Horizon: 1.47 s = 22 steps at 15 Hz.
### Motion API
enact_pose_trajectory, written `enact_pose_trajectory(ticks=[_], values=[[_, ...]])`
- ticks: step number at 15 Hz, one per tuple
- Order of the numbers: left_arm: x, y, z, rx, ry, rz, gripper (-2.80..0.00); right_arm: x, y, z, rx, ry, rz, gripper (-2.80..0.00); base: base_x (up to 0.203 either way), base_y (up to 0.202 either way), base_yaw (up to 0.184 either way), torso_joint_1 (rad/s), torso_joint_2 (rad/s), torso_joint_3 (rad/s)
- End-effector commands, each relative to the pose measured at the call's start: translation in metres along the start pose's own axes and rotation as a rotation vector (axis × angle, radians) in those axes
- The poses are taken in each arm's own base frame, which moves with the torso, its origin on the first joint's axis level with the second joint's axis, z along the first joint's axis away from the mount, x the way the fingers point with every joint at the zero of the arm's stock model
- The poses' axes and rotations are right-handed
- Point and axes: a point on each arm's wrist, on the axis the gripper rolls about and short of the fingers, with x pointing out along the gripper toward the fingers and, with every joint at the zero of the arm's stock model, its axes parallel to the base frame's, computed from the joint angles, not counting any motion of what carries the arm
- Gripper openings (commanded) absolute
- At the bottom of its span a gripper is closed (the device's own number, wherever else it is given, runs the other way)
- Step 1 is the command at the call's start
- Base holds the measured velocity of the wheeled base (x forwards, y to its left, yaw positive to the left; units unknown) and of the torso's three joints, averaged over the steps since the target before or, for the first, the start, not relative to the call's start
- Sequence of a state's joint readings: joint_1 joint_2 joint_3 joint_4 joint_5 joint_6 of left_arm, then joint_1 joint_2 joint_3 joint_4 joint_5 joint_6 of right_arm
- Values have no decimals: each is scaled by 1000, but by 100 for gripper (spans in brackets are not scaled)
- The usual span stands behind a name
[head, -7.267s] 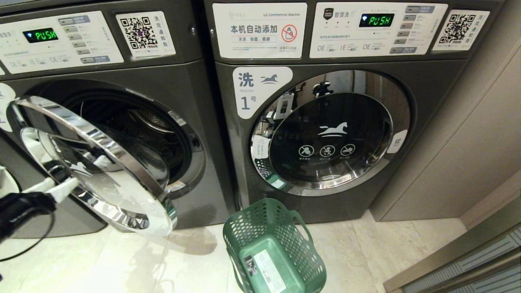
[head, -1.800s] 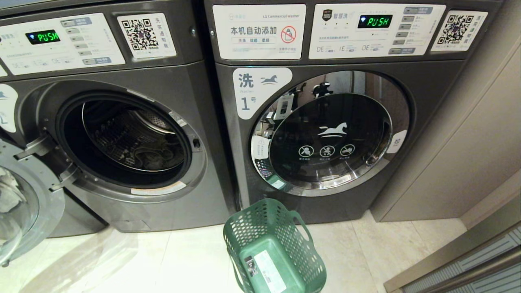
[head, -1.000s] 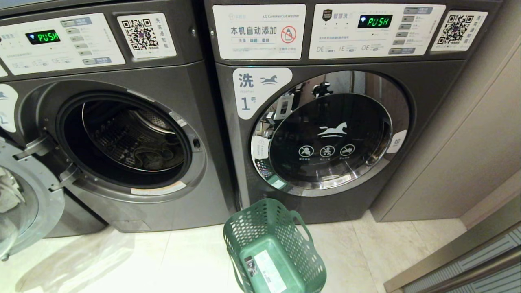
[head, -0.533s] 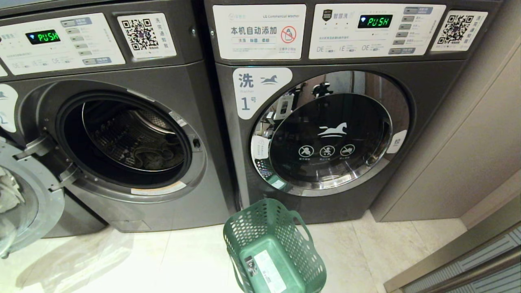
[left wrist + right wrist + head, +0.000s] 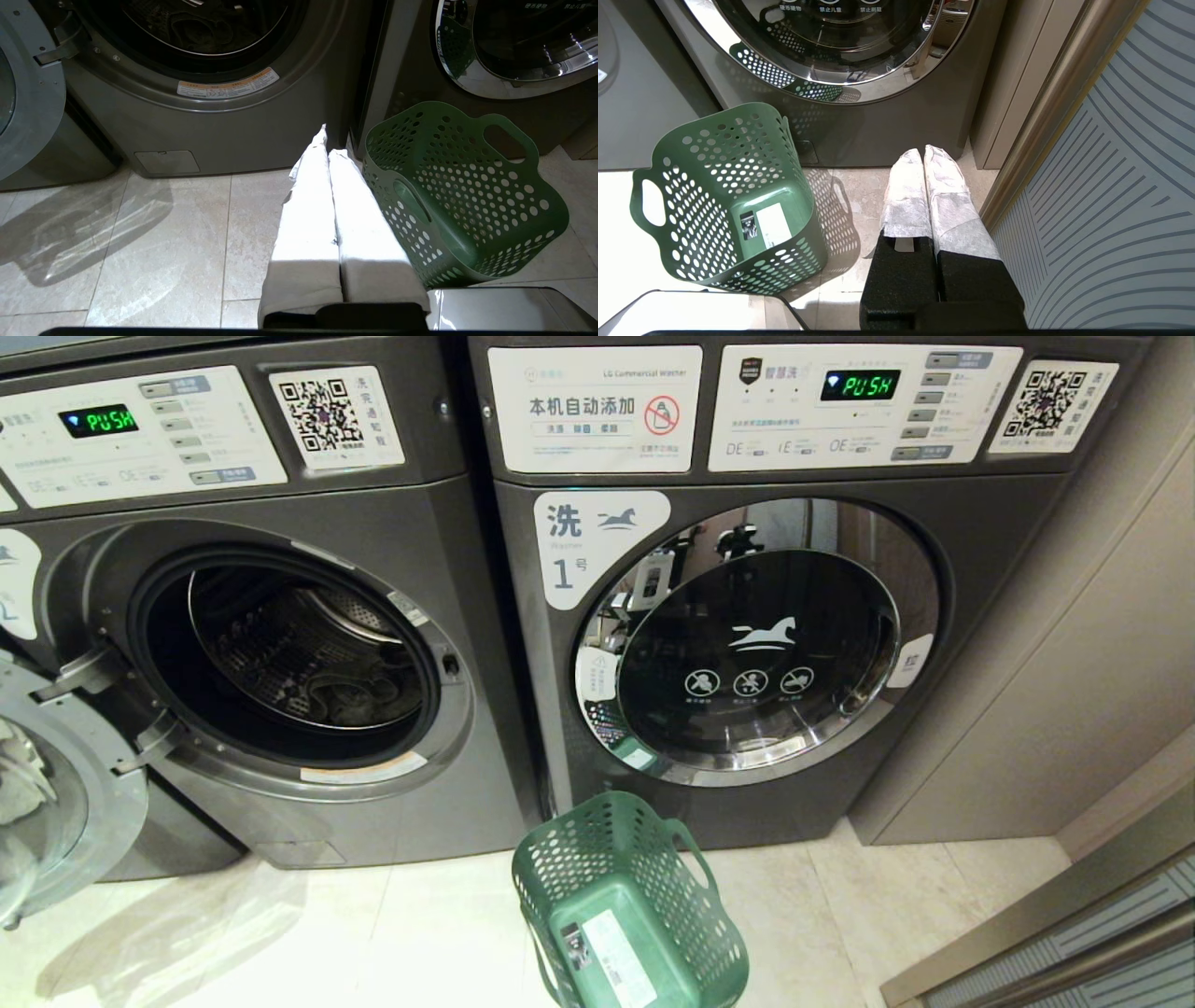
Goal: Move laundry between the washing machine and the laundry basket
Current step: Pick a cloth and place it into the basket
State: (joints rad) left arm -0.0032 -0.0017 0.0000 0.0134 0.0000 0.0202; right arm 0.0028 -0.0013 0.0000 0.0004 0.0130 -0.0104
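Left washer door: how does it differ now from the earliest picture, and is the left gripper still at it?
The left washer's door has swung from half-open to fully open, leftward, uncovering the drum and the laundry inside. The left gripper, then at the door's edge, has let go and now hangs shut above the floor. The green basket and the right washer's shut door stayed put.

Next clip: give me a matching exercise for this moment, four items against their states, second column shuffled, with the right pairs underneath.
Things:
1. left washing machine door
2. right washing machine door
3. green laundry basket
4. left gripper

States:
A. closed
B. standing on the floor, nothing in it
C. swung wide open
D. shut, holding nothing, low over the floor tiles

Pairs: 1-C, 2-A, 3-B, 4-D

Laundry lies in the open left drum. The right gripper is also shut, beside the basket.
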Motion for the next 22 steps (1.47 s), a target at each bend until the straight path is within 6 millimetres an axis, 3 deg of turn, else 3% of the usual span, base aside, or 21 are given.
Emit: enact_pose_trajectory(ticks=[1,22], values=[[0,0,0,0,1,0,-280,0,0,0,0,-1,1,-280,0,0,0,0,0,0],[0,0,0,0,1,0,-280,0,0,0,0,2,1,-280,0,0,0,0,0,0]])
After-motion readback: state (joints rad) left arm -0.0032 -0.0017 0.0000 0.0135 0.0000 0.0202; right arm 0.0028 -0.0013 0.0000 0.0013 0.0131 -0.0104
